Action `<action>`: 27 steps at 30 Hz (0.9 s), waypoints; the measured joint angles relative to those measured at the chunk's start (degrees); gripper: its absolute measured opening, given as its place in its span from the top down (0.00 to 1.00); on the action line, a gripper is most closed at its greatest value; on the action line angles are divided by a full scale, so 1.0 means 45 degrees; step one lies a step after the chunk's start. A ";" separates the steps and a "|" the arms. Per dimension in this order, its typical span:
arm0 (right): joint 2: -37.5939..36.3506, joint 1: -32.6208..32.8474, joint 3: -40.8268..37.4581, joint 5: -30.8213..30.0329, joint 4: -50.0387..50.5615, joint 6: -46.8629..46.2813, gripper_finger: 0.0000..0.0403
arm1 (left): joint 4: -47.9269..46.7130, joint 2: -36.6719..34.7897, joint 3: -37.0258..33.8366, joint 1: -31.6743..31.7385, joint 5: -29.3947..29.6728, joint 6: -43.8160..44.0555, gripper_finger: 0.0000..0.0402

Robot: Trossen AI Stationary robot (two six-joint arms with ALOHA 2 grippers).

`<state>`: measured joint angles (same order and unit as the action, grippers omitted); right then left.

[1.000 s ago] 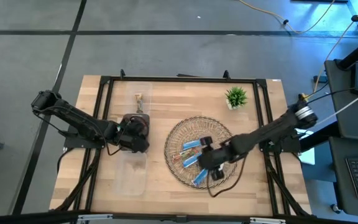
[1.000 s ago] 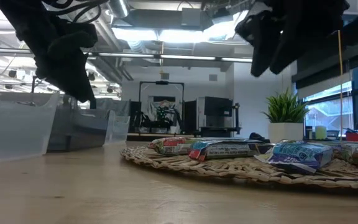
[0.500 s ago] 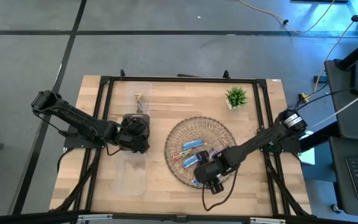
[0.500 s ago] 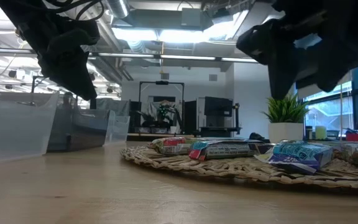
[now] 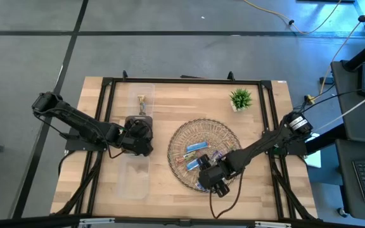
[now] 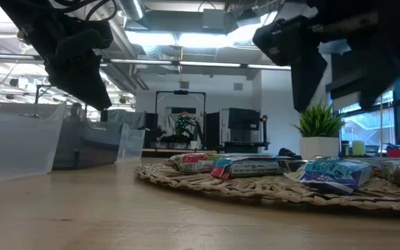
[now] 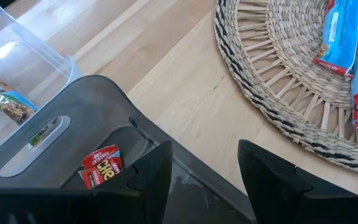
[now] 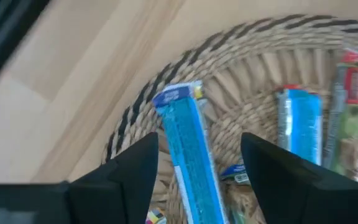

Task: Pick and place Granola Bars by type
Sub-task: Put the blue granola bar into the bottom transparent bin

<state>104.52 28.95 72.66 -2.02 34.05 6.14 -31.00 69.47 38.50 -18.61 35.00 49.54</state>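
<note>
Several foil-wrapped bars lie flat on a round woven tray (image 5: 203, 130): blue ones (image 5: 195, 149), a purple one (image 5: 218, 155) and others. My right gripper (image 5: 209, 179) hangs open above the tray's near rim. In its wrist view (image 8: 197, 180) the fingers stand on either side of a long blue bar (image 8: 190, 149) without touching it. My left gripper (image 5: 139, 134) is open (image 7: 204, 177) above a grey bin (image 7: 98, 118) that holds a red-wrapped bar (image 7: 101, 168). A green-gold bar (image 7: 5, 99) lies in the clear bin (image 7: 36, 56) beyond.
A potted plant (image 5: 240, 99) stands at the table's far right. Clear bins (image 5: 134, 177) line up left of the tray, from far to near. Bare wood lies between the bins and the tray. A black frame (image 5: 182, 81) runs around the table's edges.
My right gripper has moved from above the tray's middle toward the table's near edge, to above the tray's near rim, and has turned about on its wrist. The bars have stayed where they were.
</note>
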 joint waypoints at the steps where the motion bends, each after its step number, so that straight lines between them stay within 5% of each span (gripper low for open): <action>1: 0.0144 0.0014 0.0000 0.0005 0.0000 0.0005 0.42 | -0.0002 0.0000 0.0000 0.0000 0.0000 0.0002 0.56; 12: 0.1766 0.0126 -0.0019 -0.0994 0.0022 0.0092 0.46 | -0.0001 0.0000 0.0000 0.0000 0.0000 -0.0031 0.56; 27: 0.1828 0.0121 -0.0015 -0.0874 0.0070 -0.0109 0.79 | 0.0022 0.0000 0.0000 0.0000 -0.0005 -0.0180 0.57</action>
<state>112.75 29.50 72.60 -5.96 34.37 5.65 -30.90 69.47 38.50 -18.61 34.98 48.73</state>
